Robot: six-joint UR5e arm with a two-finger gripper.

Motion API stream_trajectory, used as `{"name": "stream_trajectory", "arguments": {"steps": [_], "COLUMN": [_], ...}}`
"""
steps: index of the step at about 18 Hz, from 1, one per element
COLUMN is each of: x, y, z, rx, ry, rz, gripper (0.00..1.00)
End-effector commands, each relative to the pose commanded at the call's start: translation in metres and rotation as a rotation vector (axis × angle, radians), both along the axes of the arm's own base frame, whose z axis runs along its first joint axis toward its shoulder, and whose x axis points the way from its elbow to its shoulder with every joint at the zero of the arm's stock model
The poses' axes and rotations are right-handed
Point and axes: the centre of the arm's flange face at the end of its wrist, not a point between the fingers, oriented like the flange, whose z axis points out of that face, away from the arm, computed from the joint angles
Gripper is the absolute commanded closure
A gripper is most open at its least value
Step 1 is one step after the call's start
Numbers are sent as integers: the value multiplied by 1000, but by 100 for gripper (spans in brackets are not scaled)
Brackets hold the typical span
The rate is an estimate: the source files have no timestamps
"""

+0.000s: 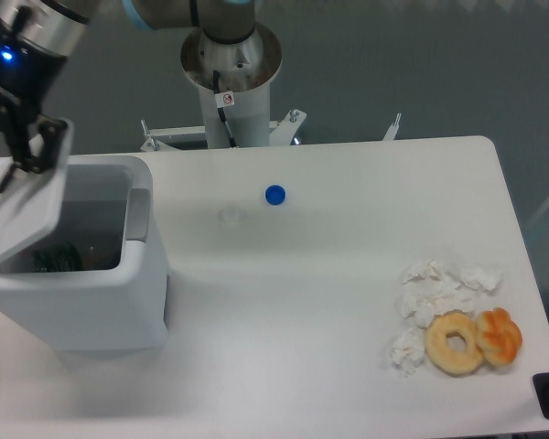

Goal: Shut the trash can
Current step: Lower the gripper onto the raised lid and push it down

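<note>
Camera view, from above and in front.

Item: trash can (pixel 91 293), white plastic, large, rectangular with rounded corners. Stands at the left end of the worktop (pixel 329 302), directly below the fingers (pixel 23 151). Mouth open; dark contents visible inside.

Lid (pixel 18 219): flat white panel, raised and tilted at the can's left side, its upper edge just beneath the fingertips. Whether they touch it cannot be told.

Fingers: dark, pointing down, a wide gap between them; nothing seen clamped there, though the lid edge may lie in it. Grasp state not determinable.

Handling, as judged: rigid, smooth, probably slippery; body light but stable. The lid should swing freely on its hinge, so a push on its upper free edge should serve better than a pinch.

Also on worktop, well right of the fingers: blue cap (pixel 274 194), crumpled tissues (pixel 439 293), donut (pixel 455 343), pastry (pixel 500 336).
</note>
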Motion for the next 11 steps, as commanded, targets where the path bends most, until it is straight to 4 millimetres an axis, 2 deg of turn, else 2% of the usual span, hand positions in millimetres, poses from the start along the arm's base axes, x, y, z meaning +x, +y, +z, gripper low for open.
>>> {"name": "stream_trajectory", "arguments": {"steps": [8,11], "x": [-24,-26], "y": [-3,-4], "z": [-8,-12], "rx": [-16,-28], "ry": [-6,2], "rz": [43,54], "gripper": [0,0]}}
